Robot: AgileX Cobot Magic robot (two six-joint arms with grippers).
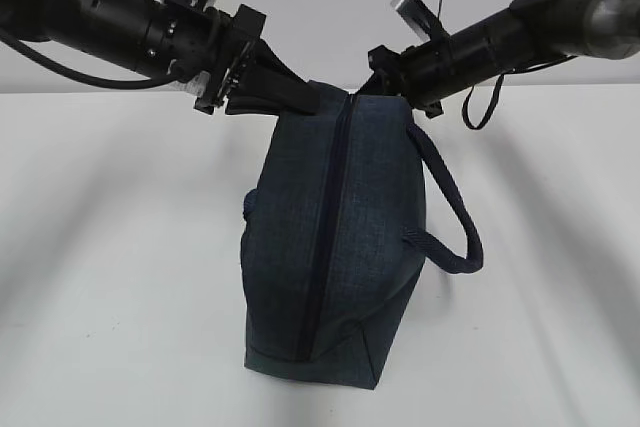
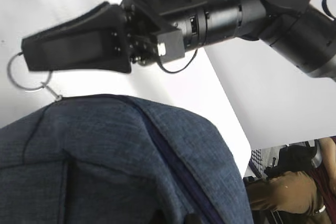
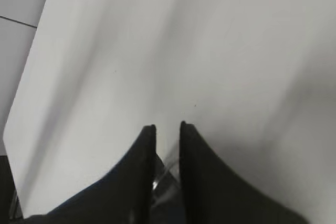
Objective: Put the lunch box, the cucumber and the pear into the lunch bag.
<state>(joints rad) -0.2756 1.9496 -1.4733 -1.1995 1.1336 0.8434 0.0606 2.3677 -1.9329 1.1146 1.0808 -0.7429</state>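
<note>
The navy lunch bag point(image 1: 340, 237) stands on the white table with its zipper point(image 1: 335, 207) closed along the top. My left gripper point(image 1: 298, 97) is shut on the fabric at the bag's far left end. In the left wrist view the bag point(image 2: 105, 156) fills the bottom and almost hides the left gripper's own jaws. My right gripper point(image 1: 378, 75) is at the zipper's far end and also shows in the left wrist view point(image 2: 26, 53). It is letting go of the metal ring pull point(image 2: 16, 72), which glints between its fingers point(image 3: 167, 169). The lunch box, cucumber and pear are out of view.
One loop handle point(image 1: 455, 217) hangs off the bag's right side. The white table point(image 1: 120, 277) spreads out on both sides of the bag. Its far edge point(image 2: 236, 129) and a person beyond it show in the left wrist view.
</note>
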